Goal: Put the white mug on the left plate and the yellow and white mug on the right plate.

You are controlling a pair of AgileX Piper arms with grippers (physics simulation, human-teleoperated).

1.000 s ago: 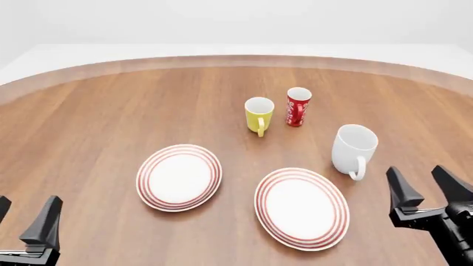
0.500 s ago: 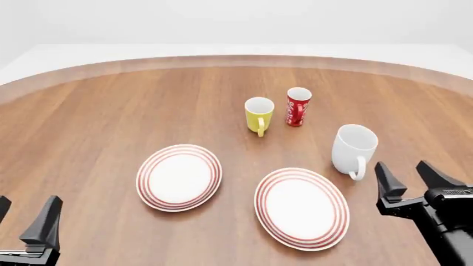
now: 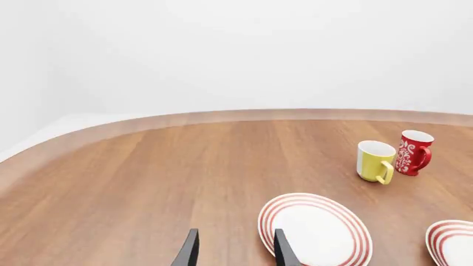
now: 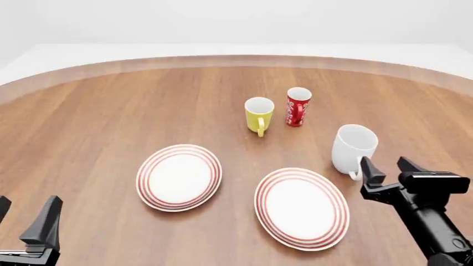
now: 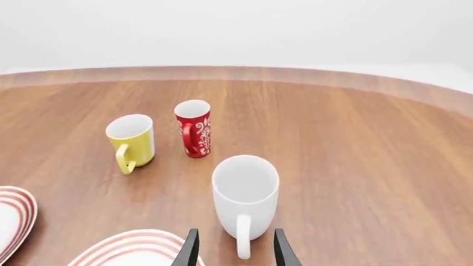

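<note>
The right gripper (image 4: 388, 170) sits just in front of the white mug (image 4: 353, 148) on the near right side of the wooden table (image 4: 111, 111). Its fingers are spread apart and hold nothing. In the right wrist view the two fingertips (image 5: 190, 249) flank the mug's loop handle, which points toward the camera; whether they touch the handle cannot be determined.

The white mug stands upright on the table, just beyond and to the right of the right plate (image 4: 302, 208). It is not on either plate.

The yellow and white mug (image 4: 258, 114) stands upright farther back, near the table centre, with its handle turned toward the near side. The red cup with white lettering (image 4: 298, 106) stands upright just to its right, close beside it but apart. In the left wrist view the red cup (image 3: 412, 152) shows a handle.

The left plate (image 4: 179, 177) lies flat on the near left-centre of the table. The right plate lies flat beside it, slightly nearer the camera. The two plates are close but not touching. Both carry thin red concentric rings near the rim, and nothing rests on either.

The left gripper (image 4: 26, 221) is at the lower left corner of the front view, well apart from all objects. Its fingers are spread and hold nothing. In the left wrist view its fingertips (image 3: 189, 252) appear beside the left plate's (image 3: 314, 230) rim.
</note>
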